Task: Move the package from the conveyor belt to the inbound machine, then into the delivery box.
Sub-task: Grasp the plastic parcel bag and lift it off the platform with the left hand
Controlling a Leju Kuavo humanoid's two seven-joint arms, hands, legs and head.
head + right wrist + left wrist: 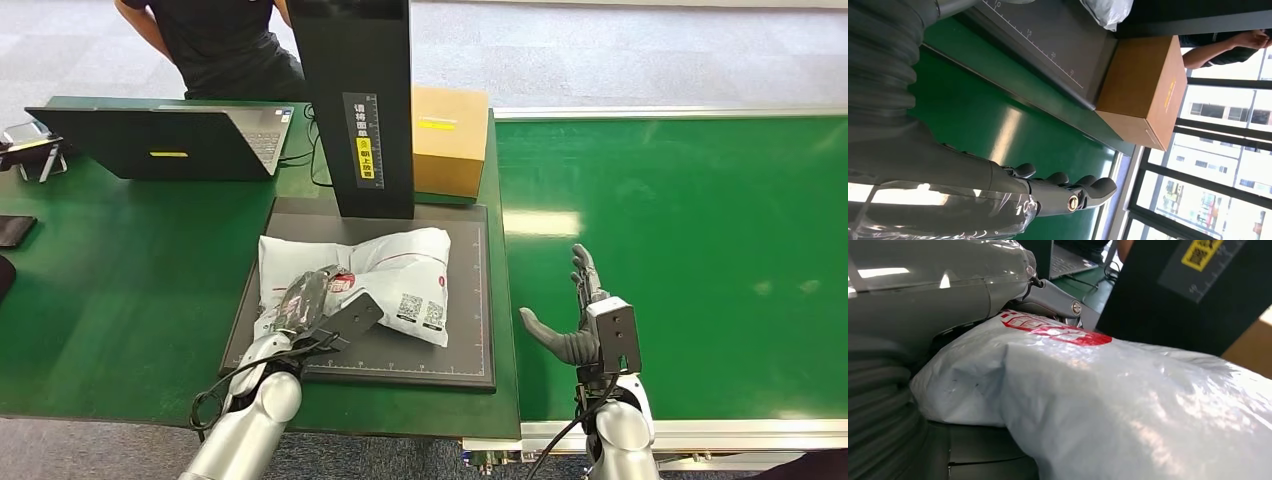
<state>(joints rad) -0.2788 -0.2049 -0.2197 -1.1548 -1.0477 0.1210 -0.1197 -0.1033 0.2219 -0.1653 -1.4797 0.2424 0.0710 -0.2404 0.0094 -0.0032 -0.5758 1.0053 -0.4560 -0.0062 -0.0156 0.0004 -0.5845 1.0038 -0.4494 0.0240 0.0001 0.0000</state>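
1. Two tables sit side by side in the head view: a green table (120, 290) on the left and the green conveyor belt (700, 250) on the right.
2. Far left on the green table lie a dark phone (14, 230) and a small stand (30, 150), with an open black laptop (170, 140) behind them.
3. A person in a black shirt (215, 40) sits behind the laptop.
4. Next comes the inbound machine (460, 330), a dark flat plate with ruler marks along its edge and a black upright post (355, 100) rising from its back.
5. The white package (390, 275) lies on that plate, just in front of the post, with a red mark and printed codes on its top.
6. The left hand (305, 305) rests on the near left end of the package; the left wrist view shows a finger lying over the top of the package (1128, 410) by the red mark, but whether the fingers grip it I cannot tell.
7. A brown cardboard box (450, 140) stands behind the plate, just right of the post; it also shows in the right wrist view (1143, 95).
8. The right hand (575, 320) hovers over the near left part of the belt, well apart from the package, fingers straight and spread, thumb out to the side, holding nothing. The right wrist view shows the fingers (1068, 192) stretched over the green surface.
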